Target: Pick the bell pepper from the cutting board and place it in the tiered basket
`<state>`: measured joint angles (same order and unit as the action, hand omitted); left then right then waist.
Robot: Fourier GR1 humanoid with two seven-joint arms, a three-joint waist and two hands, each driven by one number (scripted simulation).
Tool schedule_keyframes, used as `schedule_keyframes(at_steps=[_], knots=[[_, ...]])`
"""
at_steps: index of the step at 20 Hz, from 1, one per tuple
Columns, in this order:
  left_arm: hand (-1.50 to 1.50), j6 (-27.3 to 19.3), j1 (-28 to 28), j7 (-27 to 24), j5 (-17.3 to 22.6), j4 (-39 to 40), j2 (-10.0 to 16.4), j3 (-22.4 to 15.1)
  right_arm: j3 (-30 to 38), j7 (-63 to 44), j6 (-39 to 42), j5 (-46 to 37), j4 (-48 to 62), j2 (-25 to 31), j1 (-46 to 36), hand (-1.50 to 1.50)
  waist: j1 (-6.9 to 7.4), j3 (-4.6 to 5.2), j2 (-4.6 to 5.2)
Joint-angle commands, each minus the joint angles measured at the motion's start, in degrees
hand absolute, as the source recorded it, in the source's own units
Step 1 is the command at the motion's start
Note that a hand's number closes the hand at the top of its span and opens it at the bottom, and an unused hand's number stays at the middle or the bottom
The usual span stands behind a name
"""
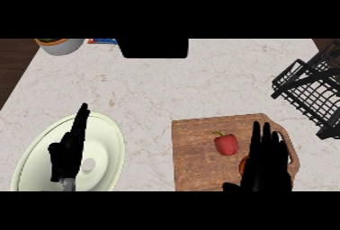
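A red bell pepper [226, 144] with a green stem lies on the wooden cutting board [199, 148], near the board's middle. My right hand [267, 161] is open over the board's right part, fingers straight and pointing away, just right of the pepper and apart from it. An orange thing peeks out at that hand's left edge, mostly hidden. The black wire tiered basket [312, 90] stands at the counter's far right. My left hand [68, 150] is open, fingers up, over a pale plate.
A pale green plate [106, 139] lies at the lower left under my left hand. A pot [61, 45] with a green plant and a blue-and-orange item [103, 41] sit at the back left. A black object [154, 47] stands at the back centre.
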<state>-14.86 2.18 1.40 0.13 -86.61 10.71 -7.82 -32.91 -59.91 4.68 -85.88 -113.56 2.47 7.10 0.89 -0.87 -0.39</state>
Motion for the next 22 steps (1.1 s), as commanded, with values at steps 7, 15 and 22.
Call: schedule_keyframes(at_steps=[7, 15, 22], knots=[[0.0, 0.5, 1.8, -0.6, 0.0, 7.1, -1.9, -0.2, -0.3, -7.7, 2.0, 4.7, 9.2, -2.4, -8.1, -1.5, -0.81, 0.91, 0.61], [0.0, 0.8, 2.0, 2.0, 0.0, 4.4, -1.4, -0.6, 1.0, -13.8, 7.7, 9.1, 14.5, -2.4, -11.6, -1.5, -0.63, 0.91, 0.58], [0.0, 0.1, 2.4, -0.1, -0.9, 6.6, -2.6, -0.9, 4.6, -11.0, 7.0, 11.8, 17.6, -2.4, -12.7, -1.5, -1.17, 0.92, 0.59]])
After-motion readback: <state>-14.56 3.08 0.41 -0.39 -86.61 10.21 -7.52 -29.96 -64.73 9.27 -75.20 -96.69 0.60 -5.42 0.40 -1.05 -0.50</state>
